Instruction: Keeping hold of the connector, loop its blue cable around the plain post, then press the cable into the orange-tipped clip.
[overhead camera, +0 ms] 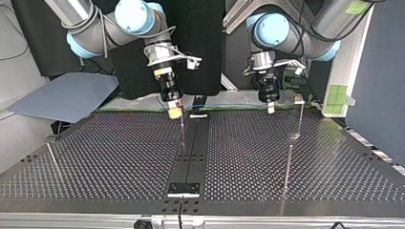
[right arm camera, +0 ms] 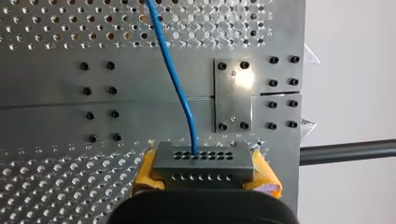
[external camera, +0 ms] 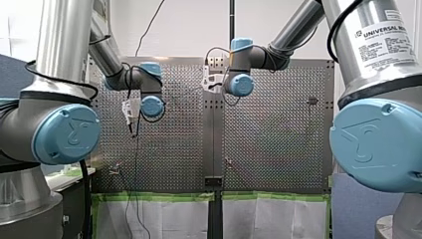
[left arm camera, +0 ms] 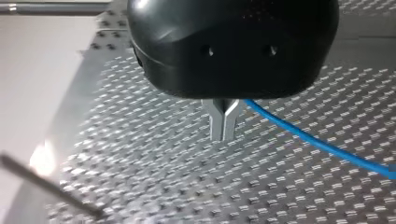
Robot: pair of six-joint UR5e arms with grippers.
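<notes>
In the right wrist view my right gripper [right arm camera: 203, 179] is shut with its yellow pads [right arm camera: 264, 175] on a grey connector [right arm camera: 202, 163]. The blue cable [right arm camera: 175, 79] runs from the connector's top row of holes out over the perforated plate. My right gripper [overhead camera: 175, 110] hangs well above the table near its middle seam. My left gripper [left arm camera: 224, 126] has its metal fingers shut with the blue cable held between them, tips well above the plate. My left gripper [overhead camera: 270, 107] hovers near a small clip [overhead camera: 298, 98] on a thin stem.
A thin post [overhead camera: 288, 167] stands at the top view's right, another [overhead camera: 52, 157] at its left, and a third [overhead camera: 183, 133] just below my right gripper. A black seam strip [overhead camera: 193, 143] with a bracket [overhead camera: 183, 189] divides the table. A blurred rod [left arm camera: 46, 186] crosses beside my left gripper.
</notes>
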